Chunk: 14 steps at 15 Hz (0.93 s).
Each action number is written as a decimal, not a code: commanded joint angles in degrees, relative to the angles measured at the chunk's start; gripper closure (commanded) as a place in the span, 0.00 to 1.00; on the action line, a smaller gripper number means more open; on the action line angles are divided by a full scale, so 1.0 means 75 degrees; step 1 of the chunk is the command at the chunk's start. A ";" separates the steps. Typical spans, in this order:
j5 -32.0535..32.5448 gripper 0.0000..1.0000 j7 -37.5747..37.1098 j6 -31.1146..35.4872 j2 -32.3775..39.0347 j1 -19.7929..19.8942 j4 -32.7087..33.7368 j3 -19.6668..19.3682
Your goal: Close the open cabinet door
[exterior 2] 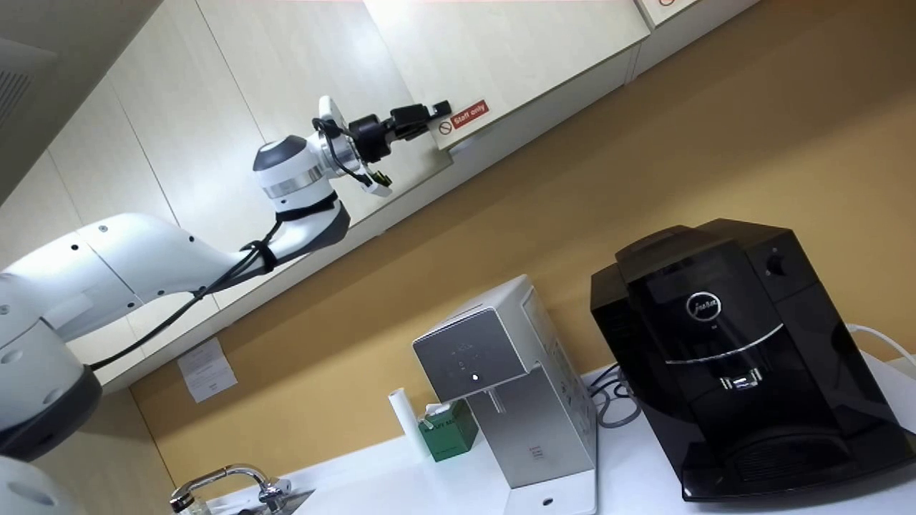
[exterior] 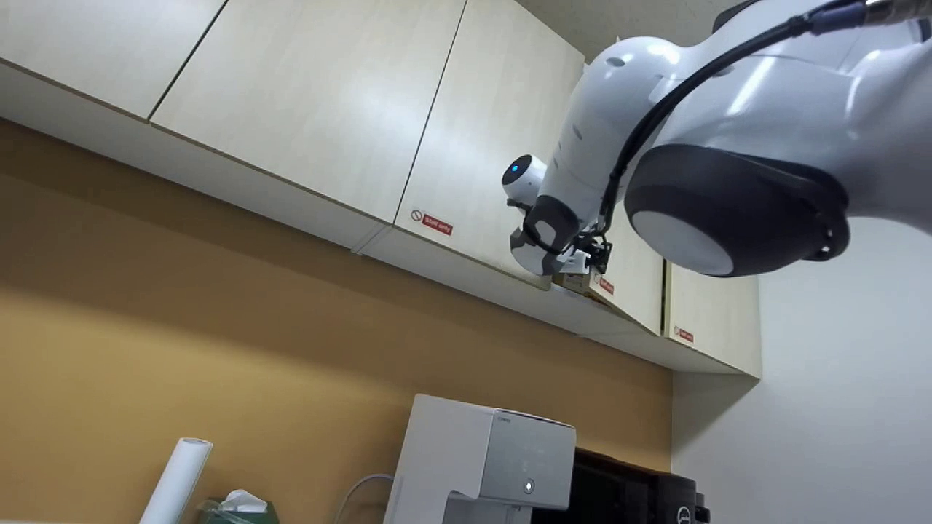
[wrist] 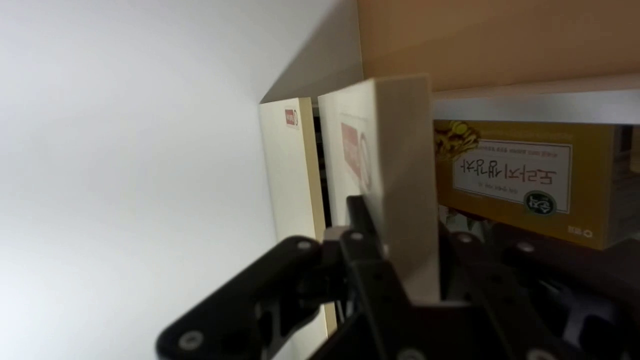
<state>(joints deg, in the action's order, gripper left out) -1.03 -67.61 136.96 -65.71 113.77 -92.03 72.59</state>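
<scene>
The door [exterior 2: 537,54] is ajar, second from the far right wall [exterior: 837,378], free edge to the left. The gripper [wrist: 410,225] is clamped on that edge, across both faces, presumably to steer the swing (the flat face offers little else to hold). Finish: pale beige, square-edged; red label [exterior 2: 469,114] low, beside the held edge. Behind it, a box [wrist: 515,172]; clearance unconfirmed.

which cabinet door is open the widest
The cabinet door whose edge the claw straddles: its opening shows a yellow box; the other doors show a slit at most.

Black coffee machine [exterior 2: 744,365], faucet [exterior 2: 229,471], box [exterior 2: 452,432] — green
</scene>
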 commanded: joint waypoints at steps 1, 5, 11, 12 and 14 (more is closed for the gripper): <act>-0.0198 0.94 -0.0362 -0.0167 -0.0157 0.0808 0.0740 -0.0021; -0.0288 0.94 -0.0028 -0.0289 -0.0050 0.1097 0.1159 0.0092; -0.0386 0.94 0.0708 -0.0093 0.0127 0.1231 0.1511 0.0250; -0.0441 0.94 0.0859 -0.0075 0.0161 0.1237 0.1600 0.0289; -0.0531 0.94 0.1125 -0.0057 0.0238 0.1300 0.1810 0.0388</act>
<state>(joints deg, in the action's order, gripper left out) -3.92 -61.86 133.66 -66.47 119.93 -83.11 74.73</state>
